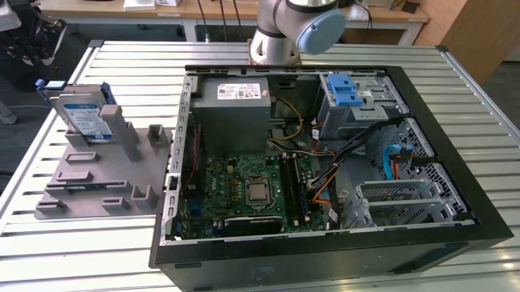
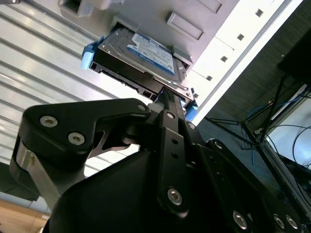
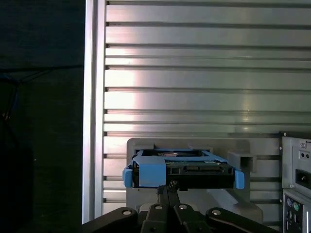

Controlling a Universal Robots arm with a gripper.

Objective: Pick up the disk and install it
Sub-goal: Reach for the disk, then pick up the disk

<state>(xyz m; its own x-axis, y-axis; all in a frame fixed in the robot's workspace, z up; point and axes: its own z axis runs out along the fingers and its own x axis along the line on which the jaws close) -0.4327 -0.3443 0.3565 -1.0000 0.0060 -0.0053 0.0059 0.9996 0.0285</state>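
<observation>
Hand: clenched tight, fingertips together, holding nothing.
Disk: up on edge in the grey holder, nine o'clock from the computer case.

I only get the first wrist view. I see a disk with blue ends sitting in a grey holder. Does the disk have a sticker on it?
Observer: Yes. In the second wrist view the disk has a white and blue label on its broad face.
Operator: What is that metal box at the edge of my picture?
Observer: In the exterior view it is a computer case with its side open, and a green circuit board lies inside it.
</observation>
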